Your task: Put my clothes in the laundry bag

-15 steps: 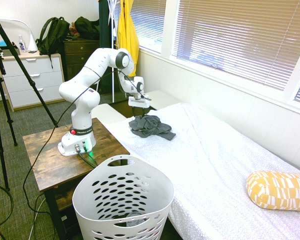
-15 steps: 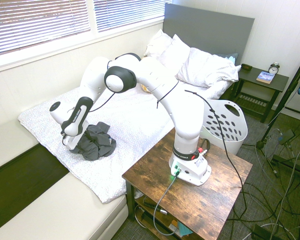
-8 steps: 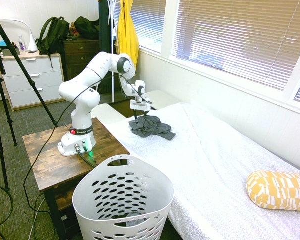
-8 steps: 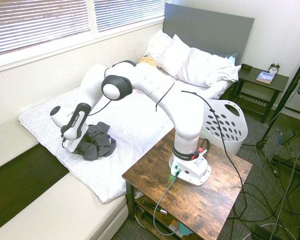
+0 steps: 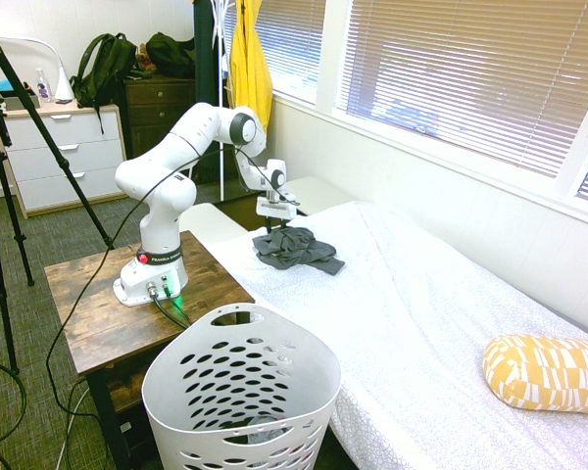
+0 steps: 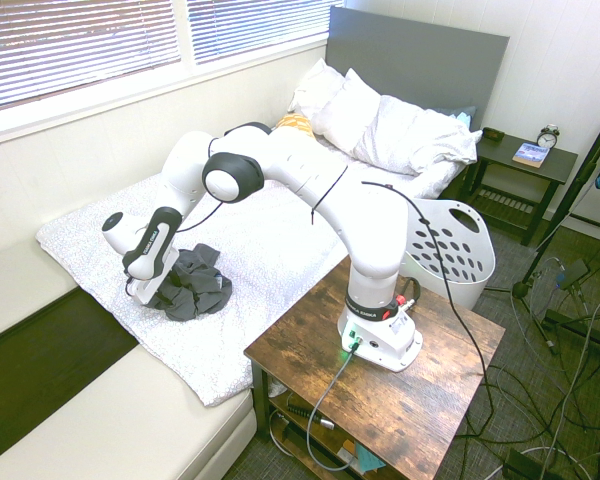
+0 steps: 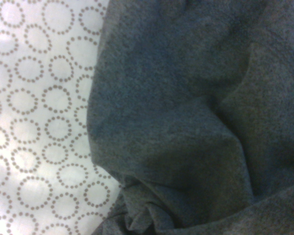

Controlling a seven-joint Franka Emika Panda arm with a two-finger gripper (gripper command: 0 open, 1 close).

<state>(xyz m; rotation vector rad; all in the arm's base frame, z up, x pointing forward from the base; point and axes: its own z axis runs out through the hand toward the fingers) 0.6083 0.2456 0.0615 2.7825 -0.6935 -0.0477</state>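
Bed (image 5: 441,323) carries my crumpled dark grey clothes (image 5: 296,249) near its foot-end corner, the white laundry basket (image 5: 240,392) stands on the floor beside it, and my gripper (image 5: 277,227) presses into the clothes, whether open or clamped I cannot tell.

Robot arm (image 5: 176,162): glossy white casing built from rounded, tubular segments, jointed at bulbous elbows. Joint end caps are dark grey to black discs, one large cap plainly visible at the upper elbow (image 6: 230,177). Base column carries a small red button and a dark band with small white lettering, too small to read, above a flat white foot plate with a green indicator light at its edge. A thin black cable runs along the outside of the arm from upper segment to wrist, looping free in places. Wrist unit (image 5: 273,176): white block with a dark grey panel. Gripper (image 5: 275,224): white body, short dark fingers.
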